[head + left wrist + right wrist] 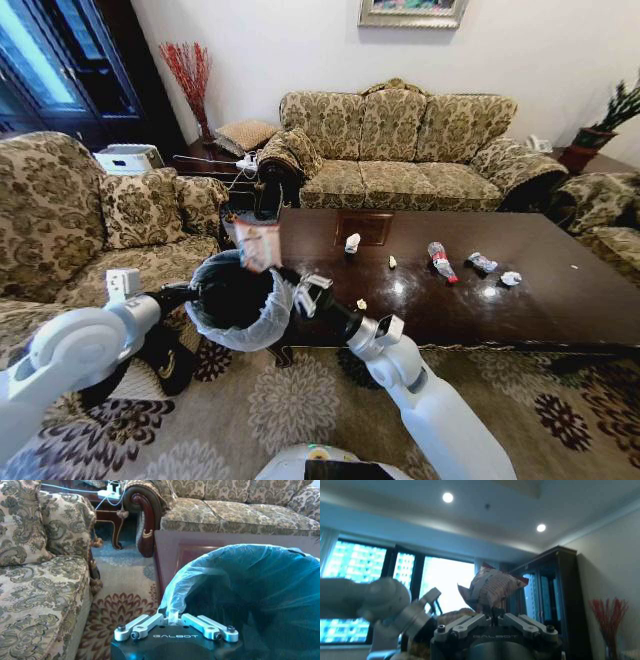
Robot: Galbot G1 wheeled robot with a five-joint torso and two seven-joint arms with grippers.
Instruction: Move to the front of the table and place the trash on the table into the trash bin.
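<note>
Crinkly pink-white wrapper pinched in right gripper; left gripper clamps bin's filmy liner

Our left hand grips the rim of the trash bin, holding it just off the surface's left end with its mouth open upward. Our right hand pinches a pink-white wrapper over that opening, with nothing between them. The armchair crowds the bin's left side. Along the surface, the paper cup, bottle and crumpled paper lie well apart, with bare wood near the front edge.
</note>
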